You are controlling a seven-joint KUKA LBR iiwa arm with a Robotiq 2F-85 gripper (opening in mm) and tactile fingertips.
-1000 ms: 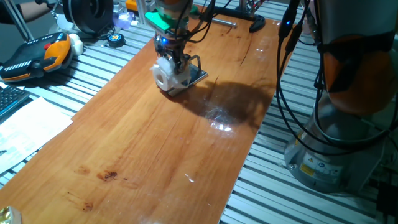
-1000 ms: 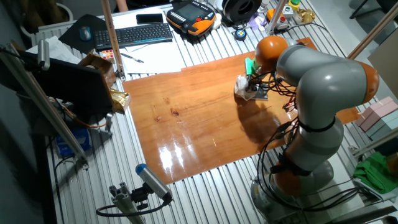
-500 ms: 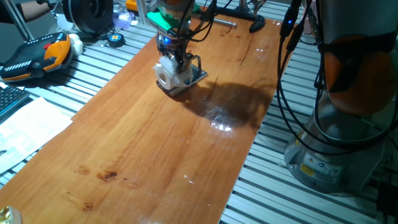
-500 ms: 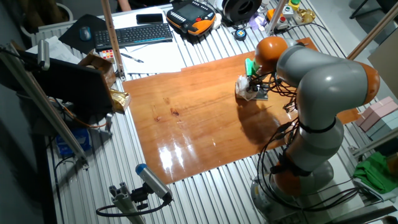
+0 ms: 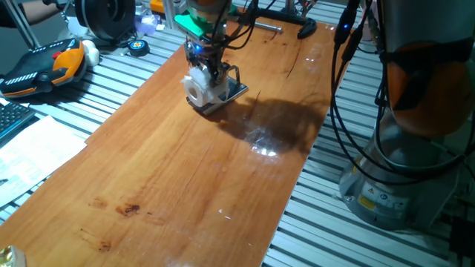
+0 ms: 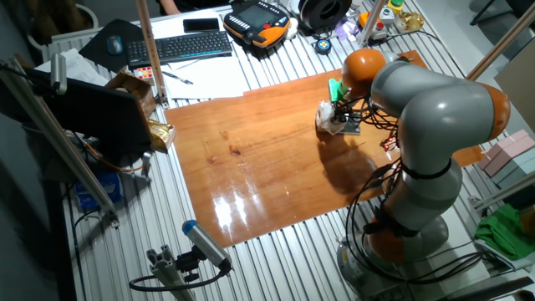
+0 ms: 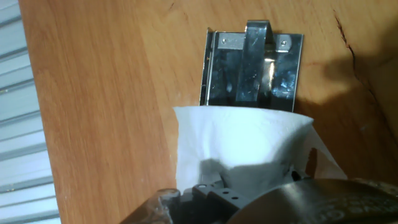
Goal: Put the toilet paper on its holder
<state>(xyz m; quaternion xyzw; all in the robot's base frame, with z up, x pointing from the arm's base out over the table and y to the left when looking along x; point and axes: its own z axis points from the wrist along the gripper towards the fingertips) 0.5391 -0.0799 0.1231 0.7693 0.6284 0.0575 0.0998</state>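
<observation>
Near the upper centre, the two-finger gripper pinched the white paper roll, barely shifted above the dark metal holder plate; seating remained.

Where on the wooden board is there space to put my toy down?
The wooden board is bare from the toilet paper toward its near end. It is crowded at the far end, where the hand holds the roll at the holder, beside a black clamp.
</observation>
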